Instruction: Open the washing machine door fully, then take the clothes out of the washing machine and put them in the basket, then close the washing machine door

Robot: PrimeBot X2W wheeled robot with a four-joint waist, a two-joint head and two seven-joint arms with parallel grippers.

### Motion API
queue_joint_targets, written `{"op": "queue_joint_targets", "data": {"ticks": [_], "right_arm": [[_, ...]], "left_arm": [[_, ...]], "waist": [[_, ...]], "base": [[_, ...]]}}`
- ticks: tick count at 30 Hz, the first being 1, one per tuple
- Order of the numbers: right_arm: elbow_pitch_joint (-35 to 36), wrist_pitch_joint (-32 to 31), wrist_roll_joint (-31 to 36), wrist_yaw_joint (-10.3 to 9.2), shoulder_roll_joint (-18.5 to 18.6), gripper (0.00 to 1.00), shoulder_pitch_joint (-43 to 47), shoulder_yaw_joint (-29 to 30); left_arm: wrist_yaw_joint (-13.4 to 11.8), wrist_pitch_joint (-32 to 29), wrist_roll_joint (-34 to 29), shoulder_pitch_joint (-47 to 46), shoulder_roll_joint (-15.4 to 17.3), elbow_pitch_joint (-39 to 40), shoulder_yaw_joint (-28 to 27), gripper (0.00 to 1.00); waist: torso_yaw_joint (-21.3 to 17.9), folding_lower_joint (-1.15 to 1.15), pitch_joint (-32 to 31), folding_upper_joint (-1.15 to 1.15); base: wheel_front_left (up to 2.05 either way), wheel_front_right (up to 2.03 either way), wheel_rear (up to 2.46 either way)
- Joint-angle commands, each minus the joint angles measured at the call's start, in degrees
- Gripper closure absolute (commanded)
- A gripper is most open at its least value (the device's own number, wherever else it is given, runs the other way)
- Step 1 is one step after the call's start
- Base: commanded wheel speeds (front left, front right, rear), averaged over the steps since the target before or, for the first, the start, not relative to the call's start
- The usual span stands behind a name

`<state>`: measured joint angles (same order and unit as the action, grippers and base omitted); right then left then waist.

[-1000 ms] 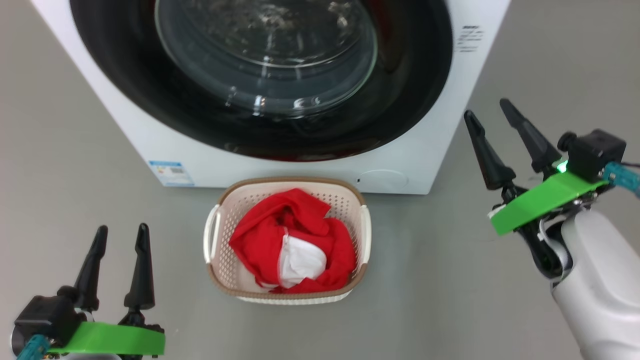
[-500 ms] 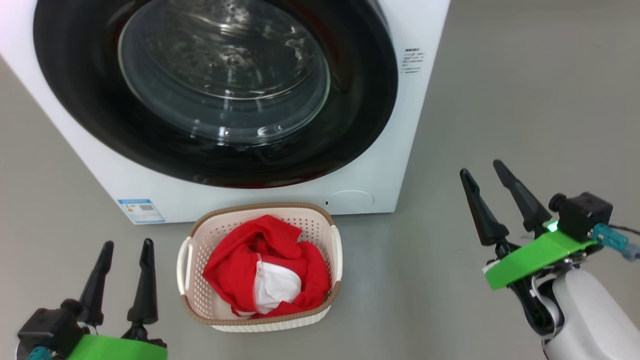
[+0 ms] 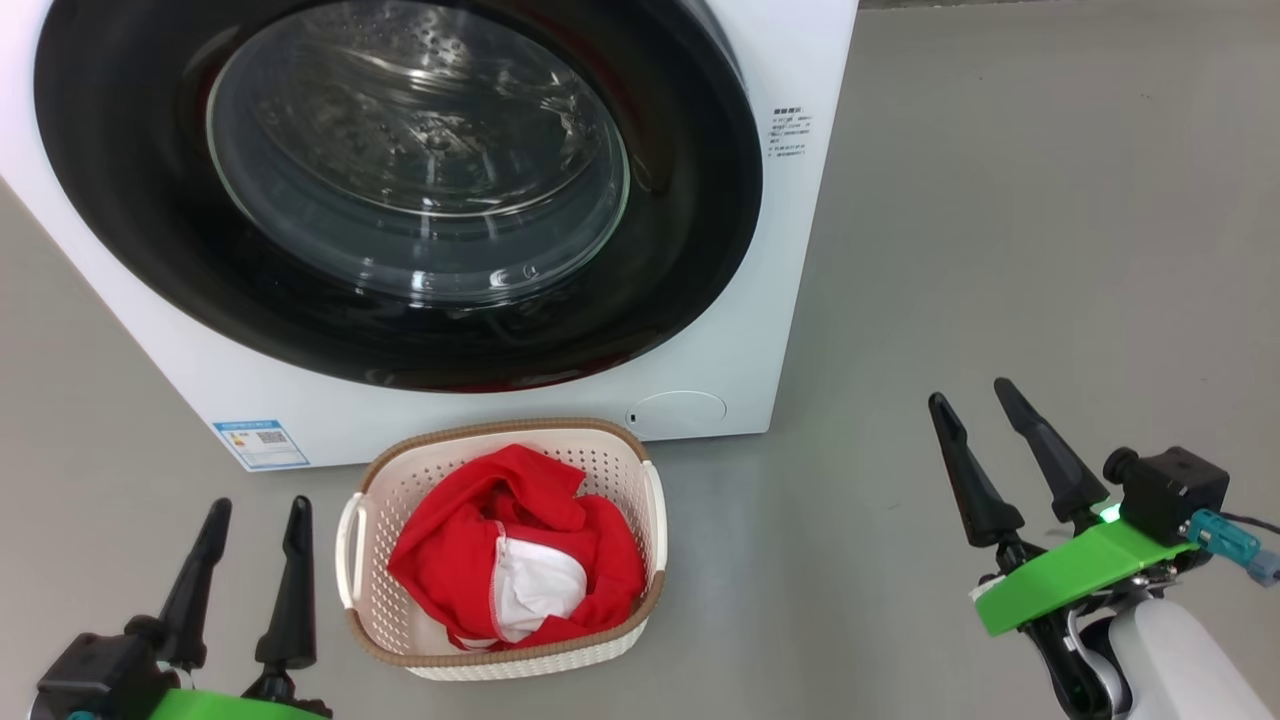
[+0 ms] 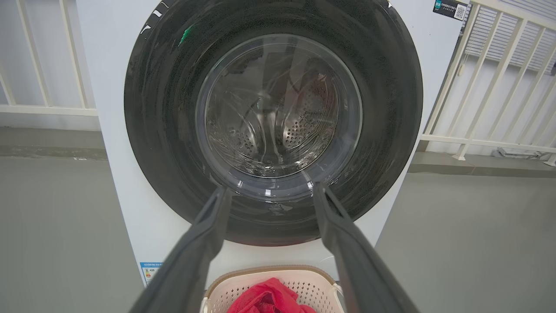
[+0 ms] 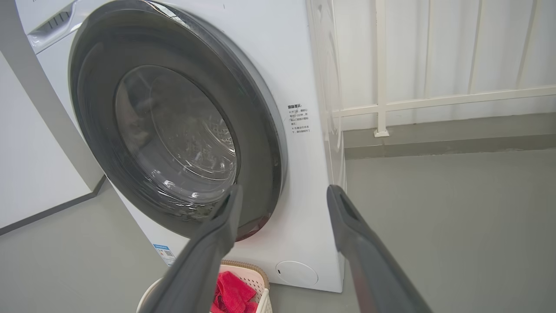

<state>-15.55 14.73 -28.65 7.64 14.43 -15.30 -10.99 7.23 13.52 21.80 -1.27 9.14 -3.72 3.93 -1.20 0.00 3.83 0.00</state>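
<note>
The left pincer [image 3: 258, 505], its two long dark fingers spread wide and holding nothing, hangs well above the grey floor [image 3: 1000, 200]. Just to its right sits the small cream-white perforated plastic basket [image 3: 500, 428] with a brown woven-look rim. The bright red soft clothes [image 3: 450, 545], white lining showing, lie heaped inside it, well below that pincer's fingertips and apart from them. Ahead of both pincers stands the big white boxy washing machine [image 3: 790, 250]. Its large round door [image 3: 690, 200], glossy black rim around a bulging glass window, lies flat against the front. The right pincer [image 3: 969, 393], likewise spread and empty, hovers well to the right of the basket, with the machine's front corner ahead and to its left.
</note>
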Motion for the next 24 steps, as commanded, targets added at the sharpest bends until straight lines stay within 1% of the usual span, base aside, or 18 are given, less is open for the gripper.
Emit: {"op": "queue_joint_targets", "data": {"ticks": [1, 7, 24], "right_arm": [[1.7, 0.3, 0.6, -0.15, -0.2, 0.00, 0.8, -0.7], [2.1, 0.3, 0.9, -0.15, -0.8, 0.00, 2.0, -0.1], [1.9, 0.3, 1.9, -0.15, -1.0, 0.00, 2.7, 0.4]], "left_arm": [[-0.4, -0.1, -0.1, -0.9, 1.5, 1.7, -1.7, 0.00], [-0.8, -0.2, -0.3, -0.5, 1.8, 1.9, -1.5, 0.00], [-1.5, -0.2, 0.1, -0.1, 2.4, 1.9, -1.1, 0.00]], "waist": [[0.0, 0.00, -0.1, 0.00], [0.1, 0.00, -0.4, 0.00], [0.2, 0.00, -1.0, 0.00]], "base": [[0.00, 0.00, 0.00], [0.00, 0.00, 0.00], [0.00, 0.00, 0.00]]}}
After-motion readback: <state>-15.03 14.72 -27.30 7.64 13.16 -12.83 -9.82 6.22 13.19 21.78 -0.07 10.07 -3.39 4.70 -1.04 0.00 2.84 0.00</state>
